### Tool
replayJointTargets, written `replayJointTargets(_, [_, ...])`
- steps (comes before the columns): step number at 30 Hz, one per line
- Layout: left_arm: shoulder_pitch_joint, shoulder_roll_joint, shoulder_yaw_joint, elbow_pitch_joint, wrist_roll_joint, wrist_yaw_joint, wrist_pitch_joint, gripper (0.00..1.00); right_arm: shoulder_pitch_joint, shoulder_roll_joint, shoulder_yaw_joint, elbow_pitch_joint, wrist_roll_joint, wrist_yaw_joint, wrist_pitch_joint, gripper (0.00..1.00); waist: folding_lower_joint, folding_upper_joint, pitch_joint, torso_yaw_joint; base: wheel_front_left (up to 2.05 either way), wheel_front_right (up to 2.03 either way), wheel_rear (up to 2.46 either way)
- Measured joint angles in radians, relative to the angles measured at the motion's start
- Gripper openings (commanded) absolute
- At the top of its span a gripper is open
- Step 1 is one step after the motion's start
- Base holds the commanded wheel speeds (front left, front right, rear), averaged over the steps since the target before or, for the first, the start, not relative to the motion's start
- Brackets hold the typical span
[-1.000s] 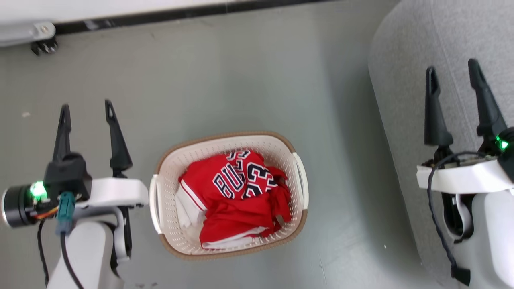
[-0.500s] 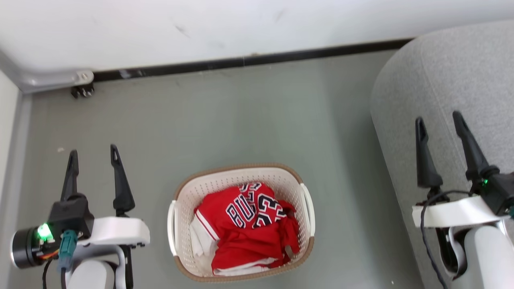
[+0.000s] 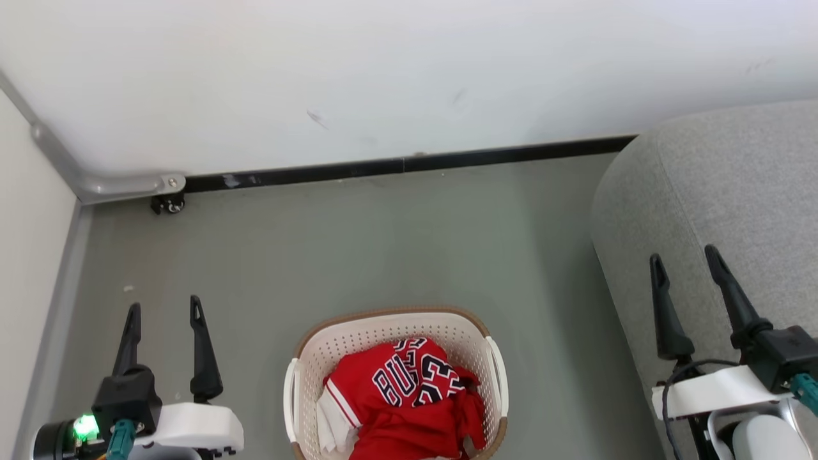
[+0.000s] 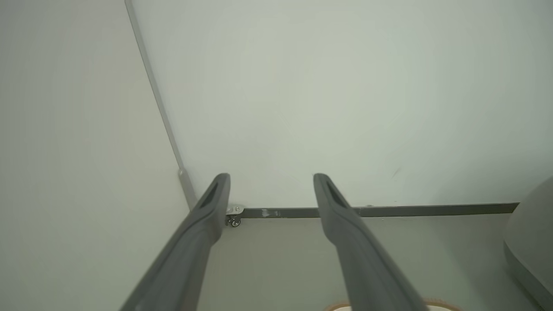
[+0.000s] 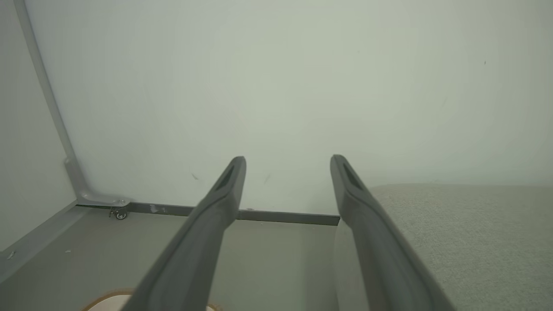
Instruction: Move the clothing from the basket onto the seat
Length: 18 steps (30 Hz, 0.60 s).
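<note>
The clothing [image 3: 409,409], a red jersey with white trim and the number 23, lies bunched in the cream basket [image 3: 307,358] with a brown rim at the bottom middle of the head view. The light-grey seat [image 3: 722,204] fills the right side. My left gripper [image 3: 165,306] stands open over the floor, left of the basket and apart from it. My right gripper [image 3: 682,257] stands open above the seat's front edge, holding nothing. The left wrist view shows open fingers [image 4: 207,207] aimed at the wall, with the basket rim [image 4: 436,303] at the bottom edge. The seat [image 5: 466,233] also appears in the right wrist view.
A white wall [image 3: 409,76] with a dark baseboard [image 3: 409,166] closes the far side. A side panel with a grey frame and a small caster [image 3: 167,204] stands at the left. Grey floor [image 3: 396,243] stretches between wall, basket and seat.
The head camera has tilted upward, so basket, grippers and seat sit lower in the picture and more wall shows. Both grippers stay open; the clothing has not moved in the basket.
</note>
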Motion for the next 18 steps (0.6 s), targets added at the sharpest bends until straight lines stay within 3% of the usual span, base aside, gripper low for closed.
replayJointTargets(18, [0.1,0.007,-0.031,0.003,-0.017,-0.039,0.001,1.0,0.103,0.014,0.003,-0.004,-0.002,0.0,0.047,1.0,0.0,0.0,-0.113,0.025,0.0,0.0,0.0])
